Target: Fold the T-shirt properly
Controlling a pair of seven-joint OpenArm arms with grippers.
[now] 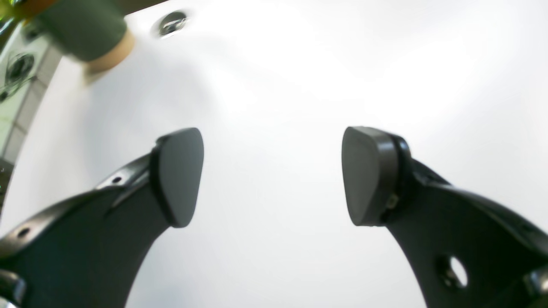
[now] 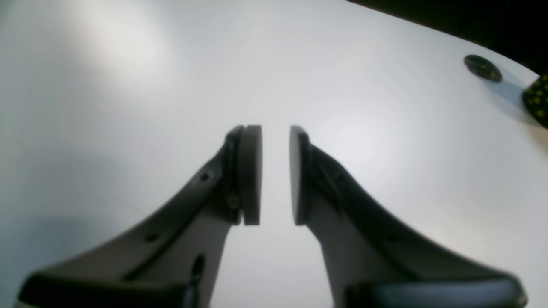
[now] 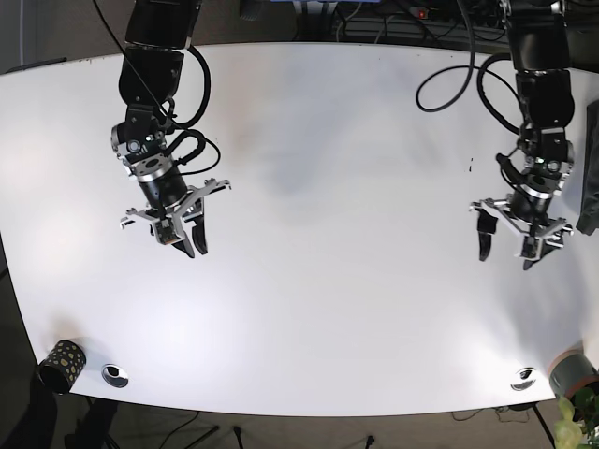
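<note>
No T-shirt lies on the white table (image 3: 318, 309). A dark grey thing (image 3: 591, 187) shows at the right edge of the base view; I cannot tell whether it is the shirt. My left gripper (image 3: 505, 257) hangs over the right side of the table, open and empty; in the left wrist view (image 1: 274, 175) its pads stand wide apart over bare table. My right gripper (image 3: 195, 249) hangs over the left side; in the right wrist view (image 2: 275, 175) its pads are only a narrow slit apart, with nothing between them.
A dark dotted cup (image 3: 63, 360) stands at the front left corner beside a cable grommet (image 3: 114, 374). Another grommet (image 3: 523, 379) and a grey-green pot (image 3: 573, 372) are at the front right. Cables loop near the back right (image 3: 449, 79).
</note>
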